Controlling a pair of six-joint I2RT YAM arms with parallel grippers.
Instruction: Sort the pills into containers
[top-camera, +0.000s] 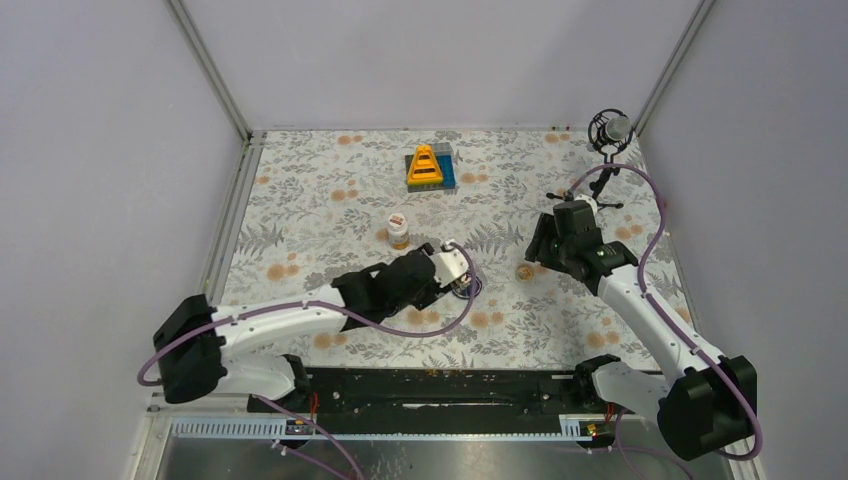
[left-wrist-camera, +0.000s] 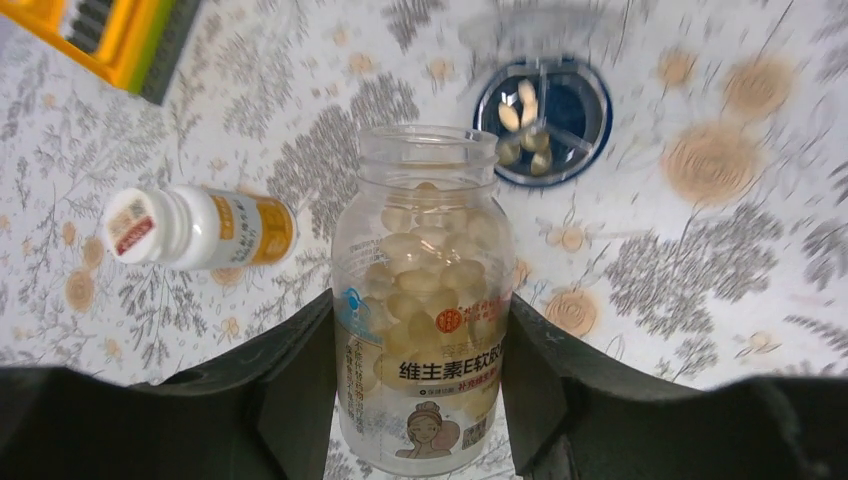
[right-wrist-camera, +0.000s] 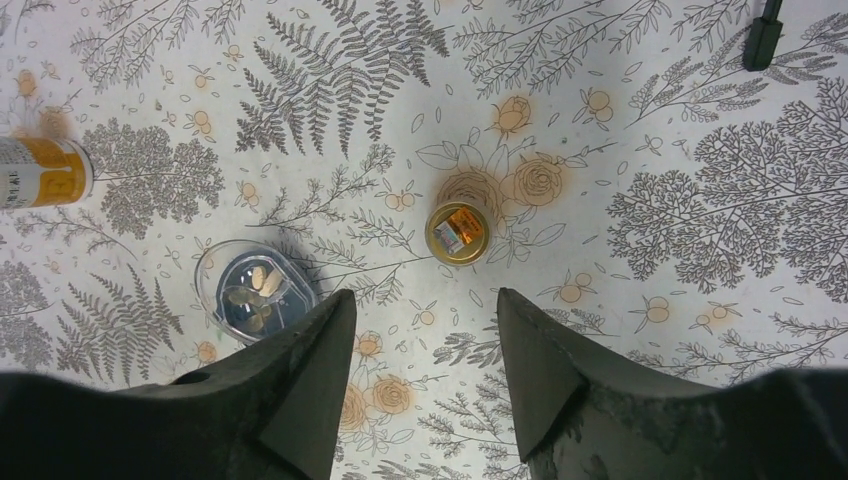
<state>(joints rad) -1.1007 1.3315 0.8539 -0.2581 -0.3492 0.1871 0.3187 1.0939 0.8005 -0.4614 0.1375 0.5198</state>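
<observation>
Clear bottle (left-wrist-camera: 425, 300), uncapped and packed with pale pills (left-wrist-camera: 420, 262), sits clamped upright-to-camera in the left gripper (left-wrist-camera: 420, 322). Its long axis points at the blue dish (left-wrist-camera: 578, 108), which lies just beyond the mouth and slightly right (left arm plainly nearer). A few pills lie in the dish. The right gripper (right-wrist-camera: 422, 296) hangs wide and holds nothing. Its view shows the gold cap (right-wrist-camera: 458, 233) lying just ahead, which the left wrist view lacks.
</observation>
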